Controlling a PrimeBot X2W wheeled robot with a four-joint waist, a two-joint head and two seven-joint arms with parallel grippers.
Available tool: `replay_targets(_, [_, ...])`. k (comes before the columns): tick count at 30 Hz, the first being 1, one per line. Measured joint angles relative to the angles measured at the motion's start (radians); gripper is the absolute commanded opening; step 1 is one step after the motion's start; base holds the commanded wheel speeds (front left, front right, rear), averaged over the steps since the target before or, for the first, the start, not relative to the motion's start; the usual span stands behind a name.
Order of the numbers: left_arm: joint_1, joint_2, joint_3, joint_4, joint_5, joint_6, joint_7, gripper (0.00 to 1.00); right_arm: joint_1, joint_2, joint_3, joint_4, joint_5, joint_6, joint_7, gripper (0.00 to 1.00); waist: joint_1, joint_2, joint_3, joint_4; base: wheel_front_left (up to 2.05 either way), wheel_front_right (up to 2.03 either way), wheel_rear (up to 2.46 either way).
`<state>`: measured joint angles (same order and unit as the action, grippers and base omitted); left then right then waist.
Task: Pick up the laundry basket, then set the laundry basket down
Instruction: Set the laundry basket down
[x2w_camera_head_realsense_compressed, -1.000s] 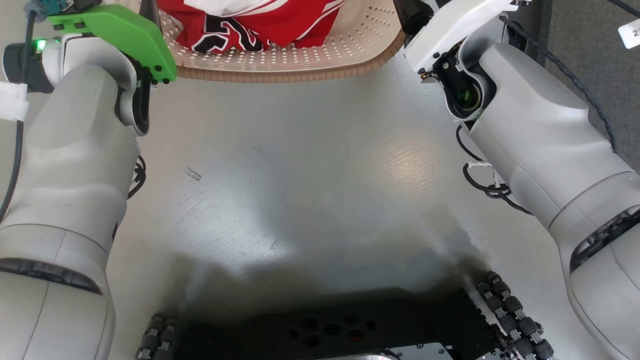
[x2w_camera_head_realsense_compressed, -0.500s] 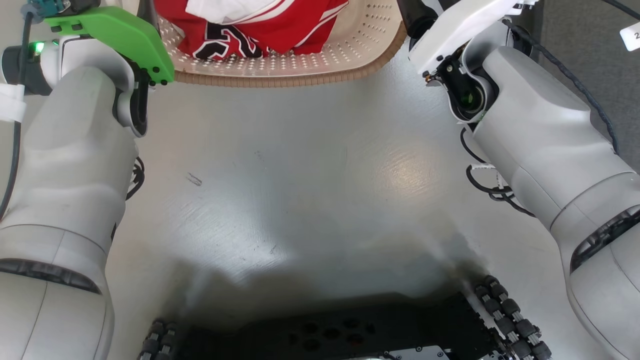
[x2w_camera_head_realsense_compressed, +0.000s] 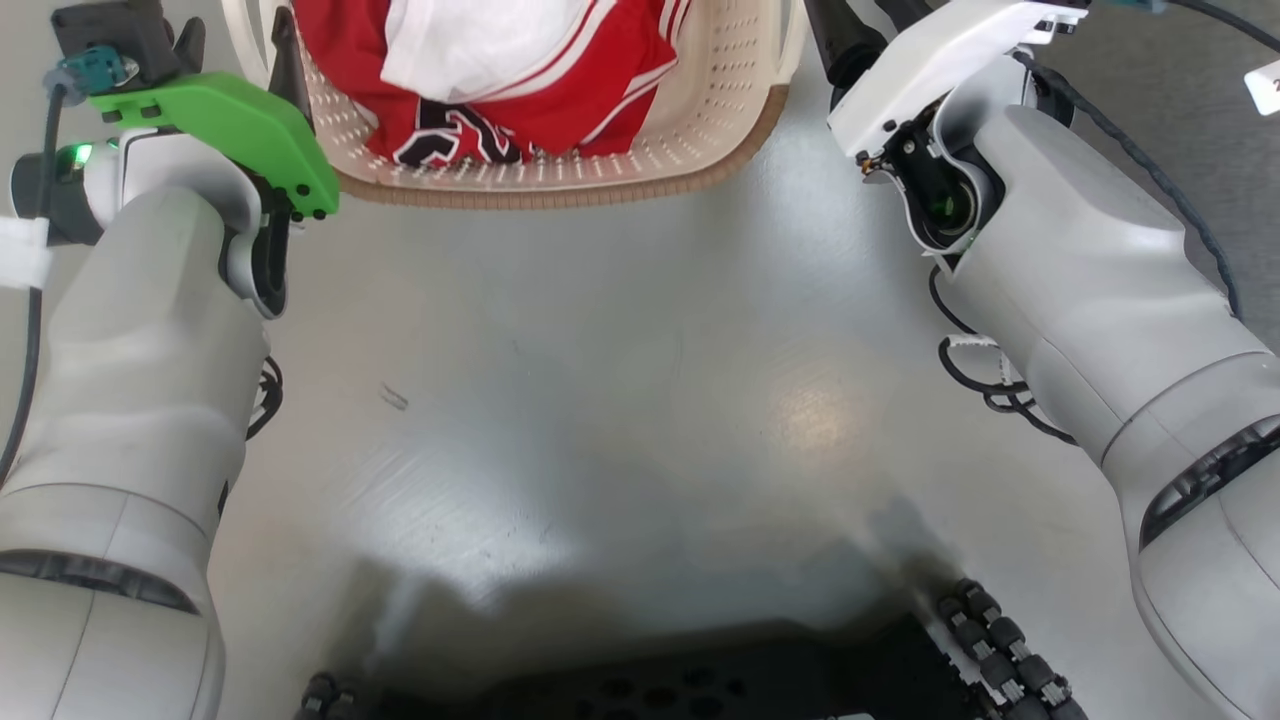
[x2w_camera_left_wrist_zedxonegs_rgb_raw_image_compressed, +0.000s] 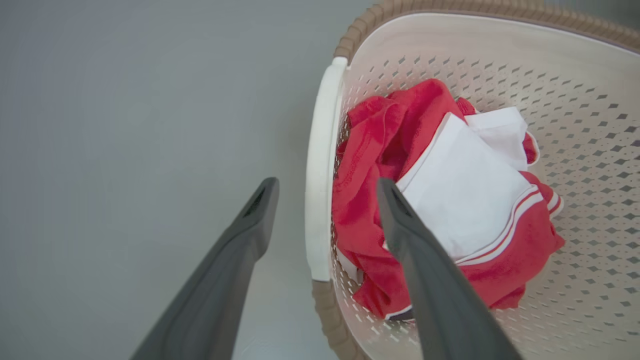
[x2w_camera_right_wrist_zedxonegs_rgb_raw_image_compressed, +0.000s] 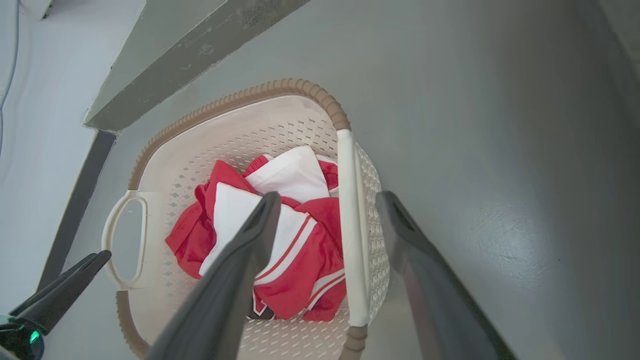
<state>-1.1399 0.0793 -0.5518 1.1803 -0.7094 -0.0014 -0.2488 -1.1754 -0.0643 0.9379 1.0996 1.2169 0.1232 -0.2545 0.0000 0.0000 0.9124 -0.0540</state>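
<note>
The laundry basket (x2w_camera_head_realsense_compressed: 720, 110) stands on the grey floor at the top of the head view, cream and perforated with a brown rim, and holds a red and white garment (x2w_camera_head_realsense_compressed: 500, 70). My left gripper (x2w_camera_left_wrist_zedxonegs_rgb_raw_image_compressed: 325, 187) is open, its two dark fingers straddling the white side handle (x2w_camera_left_wrist_zedxonegs_rgb_raw_image_compressed: 320, 165), one outside the basket and one over the clothes. My right gripper (x2w_camera_right_wrist_zedxonegs_rgb_raw_image_compressed: 329, 200) is open too, straddling the opposite white handle (x2w_camera_right_wrist_zedxonegs_rgb_raw_image_compressed: 350, 225). Neither pair of fingers presses on its handle. In the right wrist view the far loop handle (x2w_camera_right_wrist_zedxonegs_rgb_raw_image_compressed: 125, 240) shows with a left finger (x2w_camera_right_wrist_zedxonegs_rgb_raw_image_compressed: 65, 285) beside it.
Grey floor (x2w_camera_head_realsense_compressed: 600, 380) stretches between the basket and my dark wheeled base (x2w_camera_head_realsense_compressed: 1000, 640). My pale forearms (x2w_camera_head_realsense_compressed: 150, 320) flank that floor on both sides. A grey wall base (x2w_camera_right_wrist_zedxonegs_rgb_raw_image_compressed: 200, 40) runs behind the basket. A white tag (x2w_camera_head_realsense_compressed: 1265, 85) lies at the far right.
The whole head picture has slid downward, so the camera has moved; more of the basket and its clothes now shows. Arms and basket keep about the same relation.
</note>
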Motion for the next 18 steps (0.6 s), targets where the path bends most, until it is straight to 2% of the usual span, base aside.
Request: replay_targets(18, [0.121,0.012,0.057,-0.225,0.048,-0.039,-0.003,1.00,0.112,-0.044,-0.058,-0.072,-0.075,0.000,0.000,1.00,0.0000,0.0000,-0.178,-0.008,0.00,0.00,0.00])
